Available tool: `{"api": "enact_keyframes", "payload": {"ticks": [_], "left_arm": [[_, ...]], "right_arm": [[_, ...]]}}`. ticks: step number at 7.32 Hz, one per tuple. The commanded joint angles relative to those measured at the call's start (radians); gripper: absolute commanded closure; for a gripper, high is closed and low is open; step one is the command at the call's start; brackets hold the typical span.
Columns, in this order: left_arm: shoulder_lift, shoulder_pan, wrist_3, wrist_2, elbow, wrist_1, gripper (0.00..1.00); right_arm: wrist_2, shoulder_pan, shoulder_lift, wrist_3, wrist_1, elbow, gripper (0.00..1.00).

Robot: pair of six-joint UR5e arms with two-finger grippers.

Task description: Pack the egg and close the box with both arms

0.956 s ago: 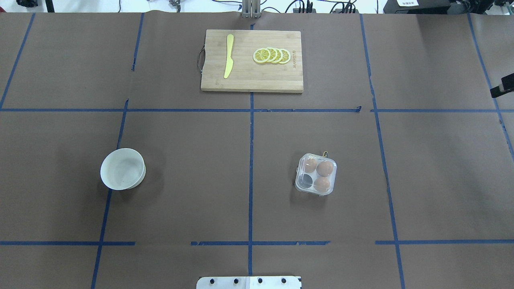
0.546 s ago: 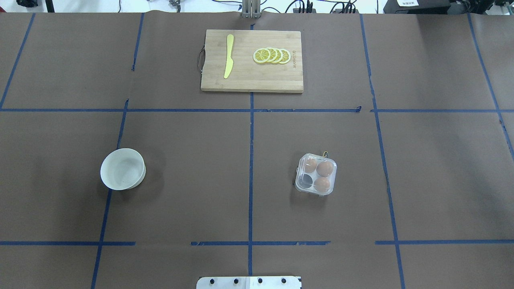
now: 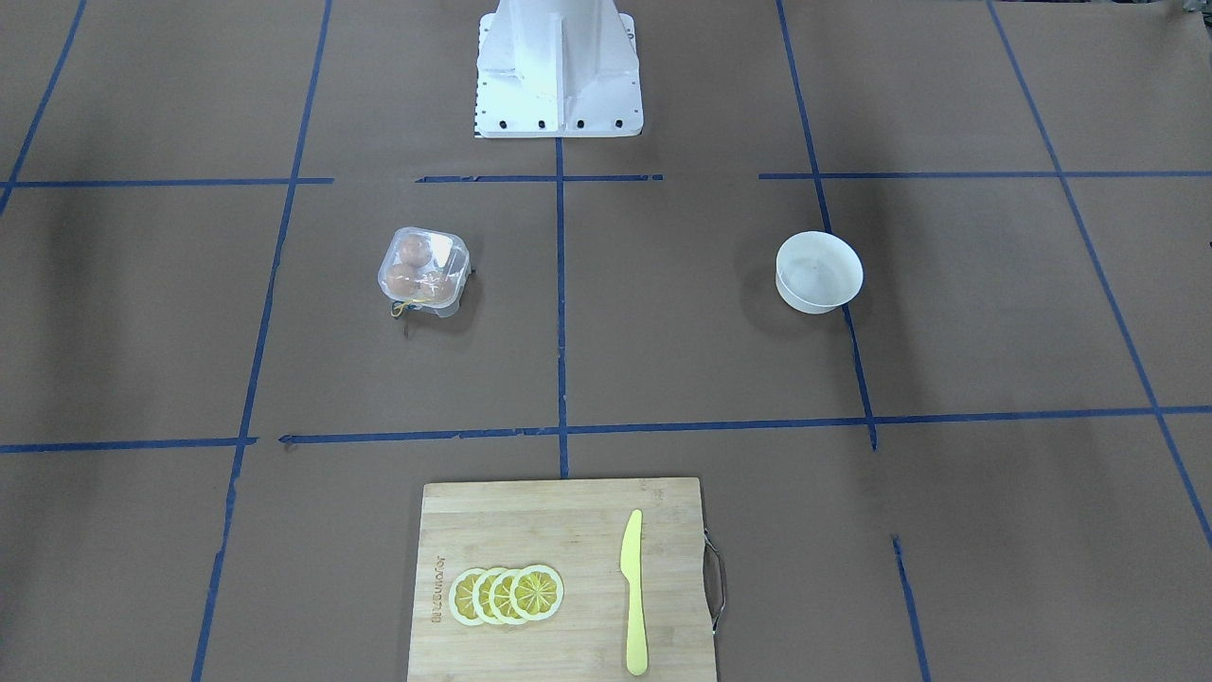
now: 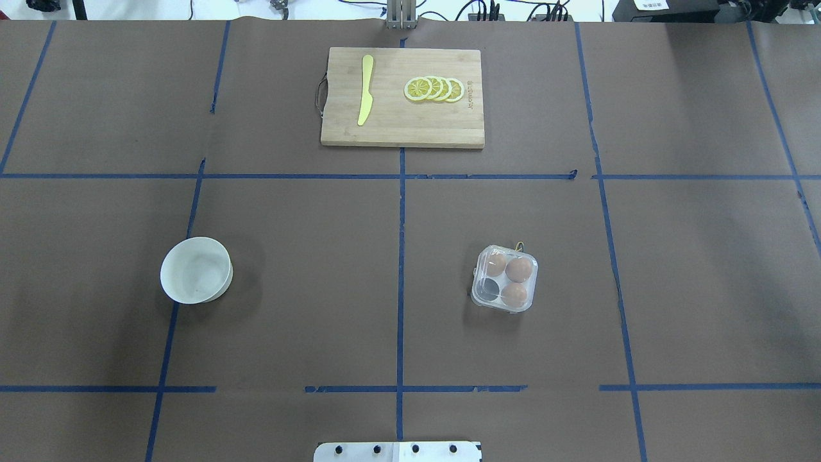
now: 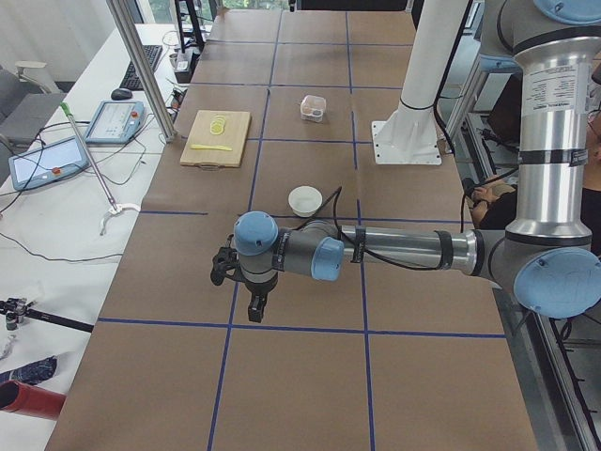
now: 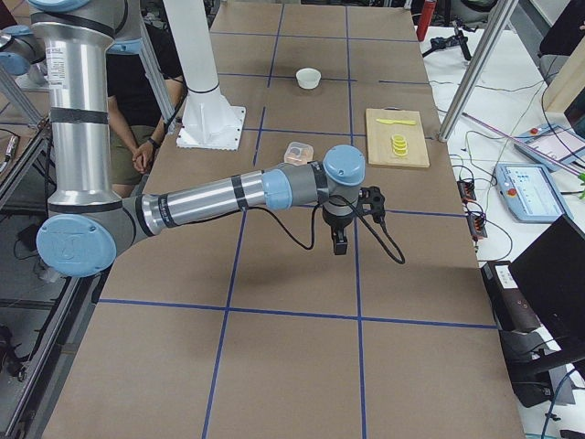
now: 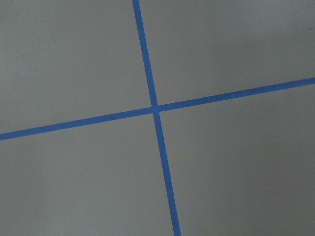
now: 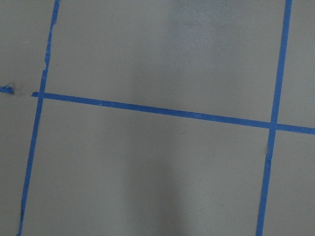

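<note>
Box (image 4: 505,278) holding three eggs (image 4: 519,269) sits right of centre overhead; right claw (image 6: 340,245) has left that frame's edge, so packing looks done; it, and left claw, are empty; whether open or shut, I cannot tell.

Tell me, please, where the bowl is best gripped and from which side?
Probably the rim, from straight above: the bowl stands upright, its mouth open and empty, so one finger can drop inside the wall and the other outside it.
</note>
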Motion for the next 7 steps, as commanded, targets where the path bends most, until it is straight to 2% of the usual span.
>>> {"api": "enact_keyframes", "payload": {"ticks": [1, 4, 7], "left_arm": [[0.029, -0.024, -0.044, -0.024, -0.091, 0.036, 0.00], [0.026, -0.027, -0.038, -0.010, -0.090, 0.065, 0.00], [0.026, -0.035, 0.072, 0.073, -0.098, 0.074, 0.00]], "right_arm": [[0.000, 0.000, -0.005, 0.000, 0.002, -0.002, 0.00], [-0.001, 0.000, -0.013, -0.006, 0.002, -0.011, 0.00], [-0.010, 0.000, -0.011, -0.032, 0.002, -0.036, 0.00]]}}
